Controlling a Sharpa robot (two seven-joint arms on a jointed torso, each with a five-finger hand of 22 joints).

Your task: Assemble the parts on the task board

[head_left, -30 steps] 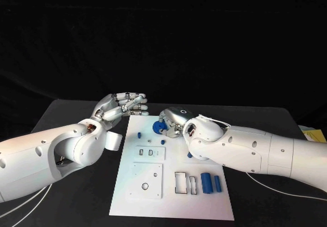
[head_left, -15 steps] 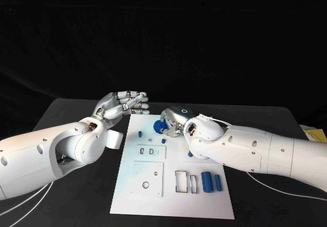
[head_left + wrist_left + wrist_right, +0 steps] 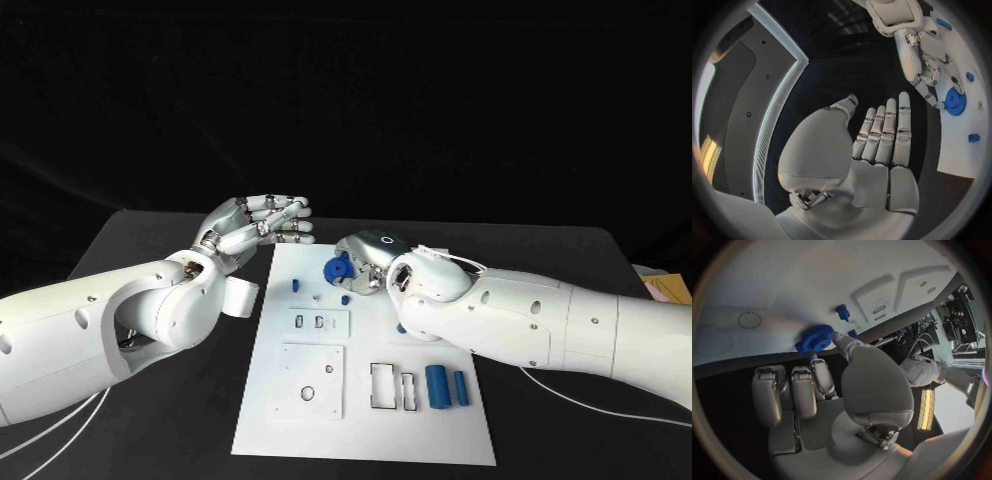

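Early on: right hand [image 3: 368, 262] pinching blue gear [image 3: 336, 268] over the board [image 3: 368, 425], left hand [image 3: 260, 226] empty w/ fingers straight & together, two cylinders [image 3: 447, 387] etc. still loose.

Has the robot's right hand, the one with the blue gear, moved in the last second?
Yes, slightly: the right hand with the blue gear edged toward the task board's near end.

The task board [image 3: 368, 400] looks like smooth matt white plastic, the blue gear [image 3: 815, 338] matt toothed plastic, the table [image 3: 159, 250] dull black, and both arms glossy white shell with silvery metallic hands.
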